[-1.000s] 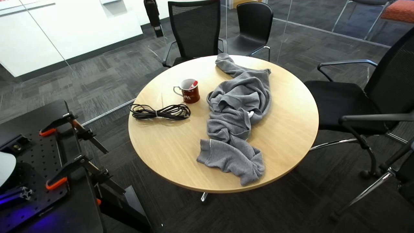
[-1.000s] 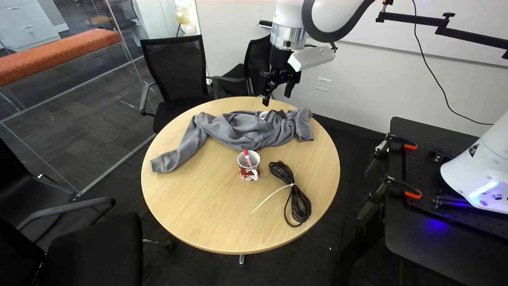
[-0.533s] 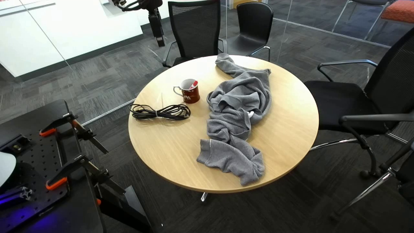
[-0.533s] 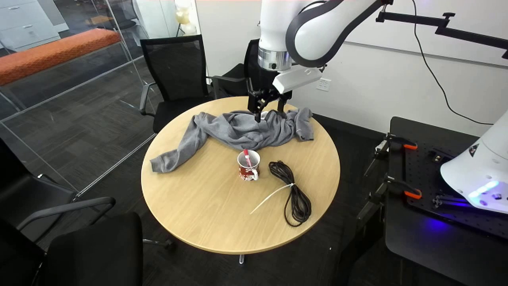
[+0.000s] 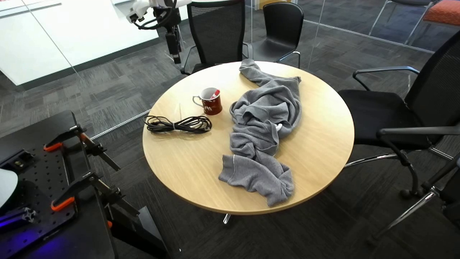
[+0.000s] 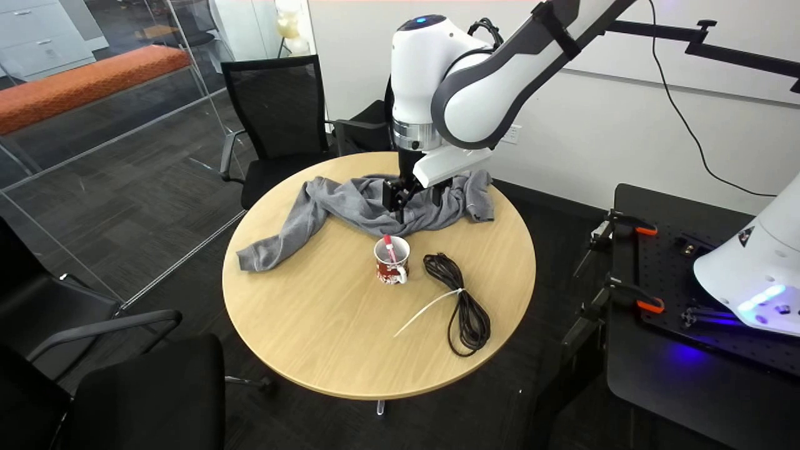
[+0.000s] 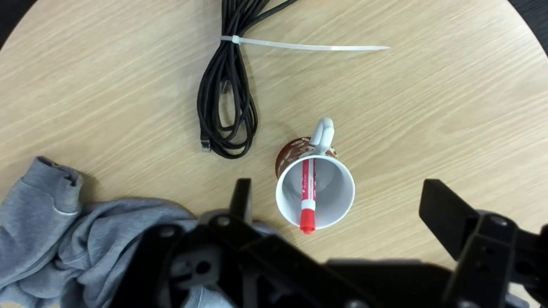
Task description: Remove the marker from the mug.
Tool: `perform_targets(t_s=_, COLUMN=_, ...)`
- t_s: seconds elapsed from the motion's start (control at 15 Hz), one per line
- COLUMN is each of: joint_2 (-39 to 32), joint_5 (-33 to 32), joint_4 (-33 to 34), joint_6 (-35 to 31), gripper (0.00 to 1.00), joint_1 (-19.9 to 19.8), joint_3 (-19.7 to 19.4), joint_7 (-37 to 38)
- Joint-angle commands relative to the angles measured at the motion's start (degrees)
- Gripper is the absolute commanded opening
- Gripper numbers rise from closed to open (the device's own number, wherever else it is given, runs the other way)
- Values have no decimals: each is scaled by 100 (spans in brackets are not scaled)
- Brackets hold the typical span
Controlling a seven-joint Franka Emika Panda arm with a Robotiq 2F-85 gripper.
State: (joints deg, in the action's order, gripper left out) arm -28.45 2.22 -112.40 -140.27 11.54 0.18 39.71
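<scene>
Marker [image 7: 308, 192], aslant in upright mug [image 7: 329, 186]
Rim [image 7: 352, 192] apparently props it cap-up; gripper [image 7: 338, 194] spread wide, presumably to straddle the marker.

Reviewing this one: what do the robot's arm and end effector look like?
The arm has rounded white shells with dark grey edging, a black strap, a silver ring and a blue light on one dark cap. Black cables run outside the shell; a white box-like casing sits by the wrist. The end effector is black, with two blocky fingers. No lettering is legible.
</scene>
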Motion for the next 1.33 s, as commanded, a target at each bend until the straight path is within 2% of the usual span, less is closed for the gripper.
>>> perform_targets(t_s=0.0, joint_2=-4, joint_5=32, joint_4=21, joint_6=17, gripper=100, joint_1=41, joint_3=-44, joint_7=-22)
perform_targets(t_s=0.2, joint_2=-3, joint_5=30, joint_4=44, joint_6=17, gripper=100, joint_1=38, joint_3=-55, joint_7=-21)
perform_targets(t_s=0.4, joint_2=-236, joint_5=225, joint_4=297, joint_6=33, gripper=100, joint_1=-145, joint_3=25, joint_7=-390)
perform_targets(t_s=1.0, joint_2=-1375, joint_5=283, joint_4=1344, joint_6=78, gripper=100, joint_1=-260, joint_3=-15, joint_7=-1003)
perform_targets(t_s=1.27, joint_2=-1809, joint_5=293, joint_4=1633, joint_6=-40, gripper=100, joint_1=-199, joint_3=-91, joint_7=-1024)
